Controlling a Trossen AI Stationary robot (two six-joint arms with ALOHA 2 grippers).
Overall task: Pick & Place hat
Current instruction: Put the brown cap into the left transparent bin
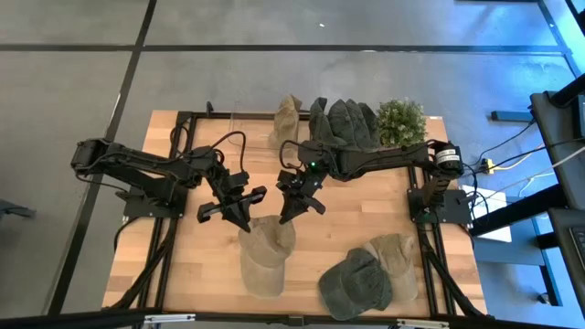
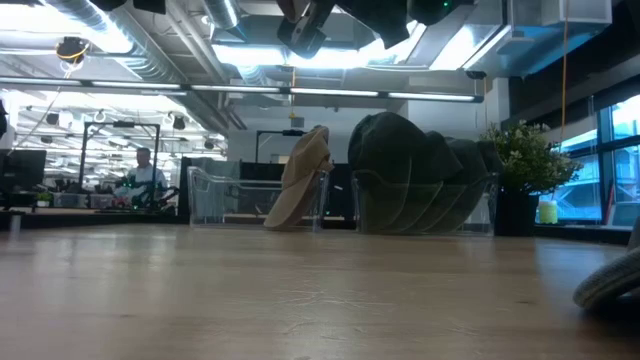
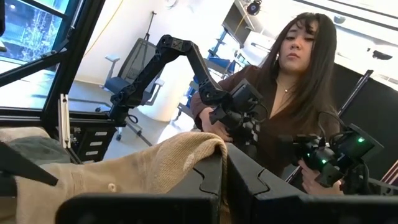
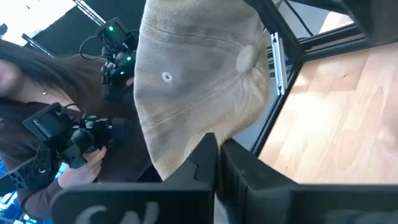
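A tan cap (image 1: 265, 260) is held up between my two grippers over the near middle of the table. My left gripper (image 1: 245, 210) is shut on its left side and my right gripper (image 1: 294, 208) on its right side. The left wrist view shows tan cloth (image 3: 161, 165) bunched at that gripper (image 3: 224, 155). The right wrist view shows the crown with its top button (image 4: 245, 59) and an eyelet (image 4: 166, 76) above that gripper (image 4: 217, 146). The low view shows none of the held cap, only dark gripper parts (image 2: 300, 25) at its top. My left gripper pinches a raised fold of the cap's tan cloth (image 3: 208, 144) between its two shut fingers, coming from the table's left. The cap is lifted and spreads away toward the other gripper. One layer or several, I cannot tell. My right gripper pinches the lower edge of the crown (image 4: 202, 134) between its shut fingers, coming from the table's right. The crown stands above the fingers in its wrist view, with the button side toward the wood. The cap is lifted off the table.
Clear bins along the far edge hold a tan cap (image 1: 288, 117) and several dark green caps (image 1: 343, 123), with a potted plant (image 1: 400, 122) beside them. A green cap (image 1: 355, 285) and an olive cap (image 1: 393, 256) lie near right. A person (image 3: 292, 81) sits beyond the table.
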